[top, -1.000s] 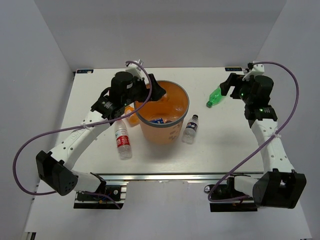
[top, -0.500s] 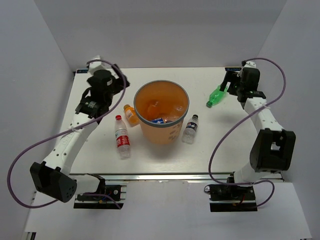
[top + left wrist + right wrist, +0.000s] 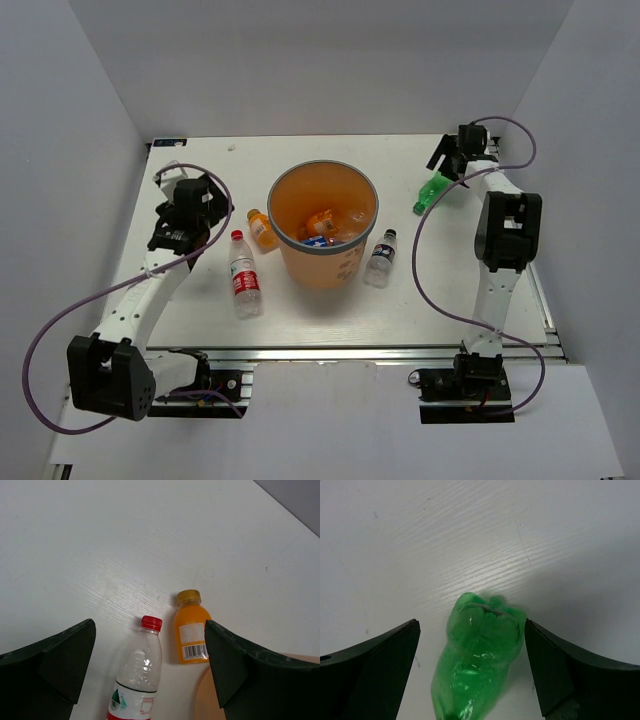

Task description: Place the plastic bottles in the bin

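Observation:
The bin, a round orange bucket with a grey rim, stands mid-table with an orange bottle lying inside. A second orange bottle and a clear red-capped bottle lie to its left, and a small clear dark-capped bottle to its right. My left gripper hovers open left of them; its wrist view shows the red-capped bottle and orange bottle below the gripper. The green bottle lies at the back right. My right gripper stands open astride the green bottle's base, with gaps on both sides.
The bin's orange wall shows at the bottom of the left wrist view. White walls enclose the table on three sides. Purple cables loop out from both arms. The right arm stretches straight back along the table's right side.
My left arm has drawn back from over the bin to the table's left, jaws wide; an orange bottle now lies in the bin. My right arm has stretched out over the green bottle.

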